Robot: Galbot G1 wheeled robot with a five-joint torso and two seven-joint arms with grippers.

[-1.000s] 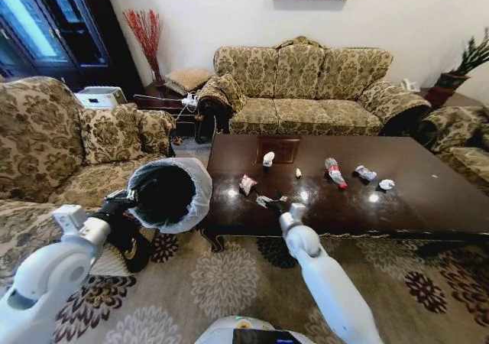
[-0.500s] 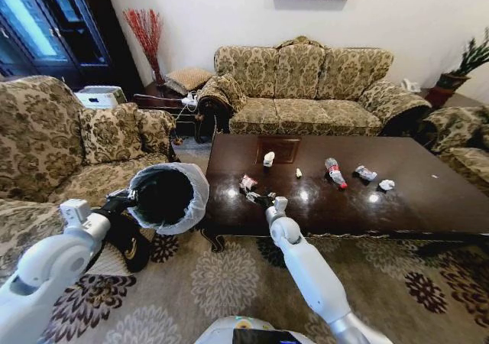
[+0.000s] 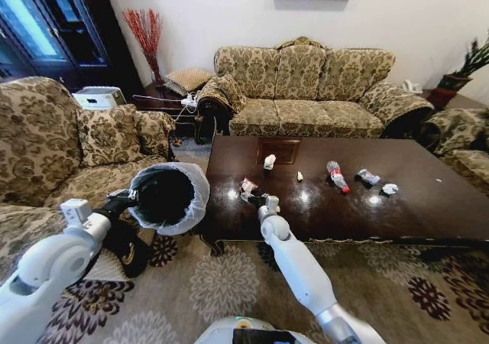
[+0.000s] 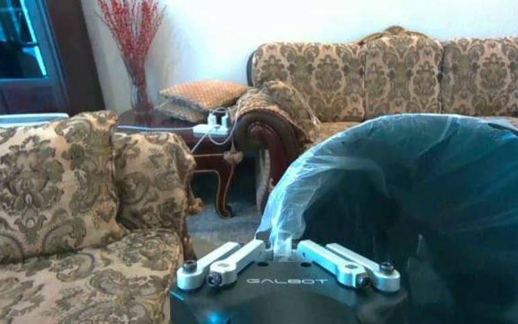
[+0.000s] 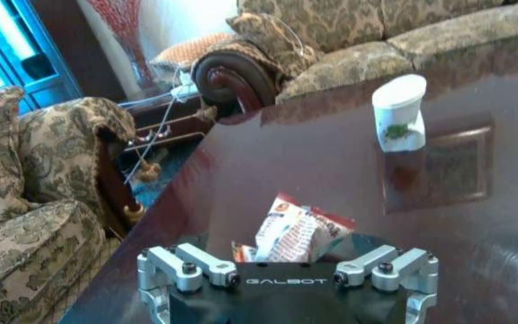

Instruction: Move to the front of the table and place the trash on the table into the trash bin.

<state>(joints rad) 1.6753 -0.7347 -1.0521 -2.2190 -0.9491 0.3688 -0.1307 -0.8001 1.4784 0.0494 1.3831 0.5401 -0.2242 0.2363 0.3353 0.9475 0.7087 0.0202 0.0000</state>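
My left gripper is clamped on the lined rim of the bin, holding it tipped up off the floor beside the table's near left corner, its mouth turned up toward me. My right gripper is spread wide, low over the tabletop with a finger on either side of the pink-white wrapper. Still on the table are the cup, the bottle, a silvery wrapper and crumpled paper.
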